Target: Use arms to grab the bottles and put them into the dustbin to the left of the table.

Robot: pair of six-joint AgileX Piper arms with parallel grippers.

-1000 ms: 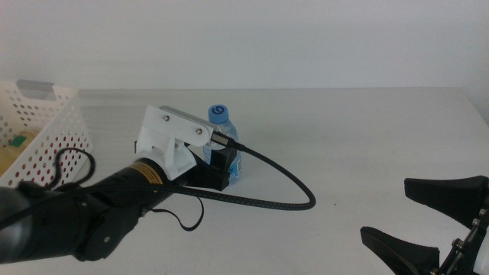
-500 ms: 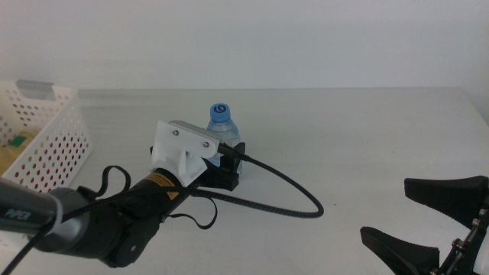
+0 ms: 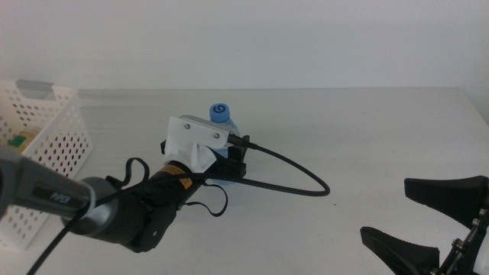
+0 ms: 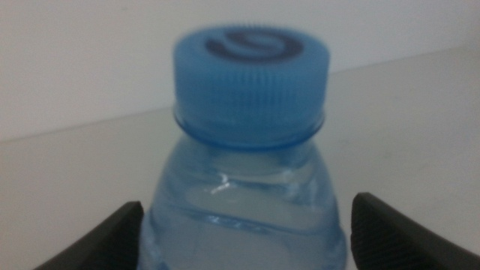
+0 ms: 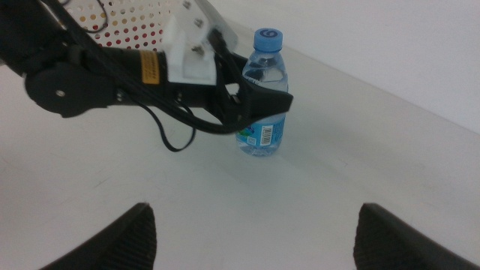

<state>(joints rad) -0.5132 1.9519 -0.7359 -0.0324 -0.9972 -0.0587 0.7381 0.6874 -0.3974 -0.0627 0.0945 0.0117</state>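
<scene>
pale matte surface (image 3: 367,130) under a plain white wall. middle view: left arm (image 3: 130,210) reaching in from the left side, white housing and yellow ring label showing, thick black cable (image 3: 294,177) looping off to the right. left tool (image 3: 229,162) set around a small clear water bottle (image 3: 222,117) standing upright near the surface's centre; only blue cap and shoulder visible above the housing. white dustbin (image 3: 47,134) with round holes at the far left edge, something yellowish-green just visible inside. right tool (image 3: 428,221) waiting at the bottom right corner, dark jaws spread wide, well apart from the bottle.

left wrist view: water bottle (image 4: 247,150) filling the middle, blue ribbed cap with a dark ring mark on top, clear neck below. left tool (image 4: 244,236) spread open, one dark jaw on each side of the bottle's shoulder, a sliver of gap visible on both sides; not clamped.

right wrist view: water bottle (image 5: 265,94) upright on the surface (image 5: 390,150), blue-and-white label low on its body. left tool (image 5: 262,101) straddling the bottle at mid height, near jaw crossing in front of it. dustbin (image 5: 127,22) partly seen behind the left arm (image 5: 97,71). right tool (image 5: 251,232) open, jaws far apart, nothing between them.
</scene>
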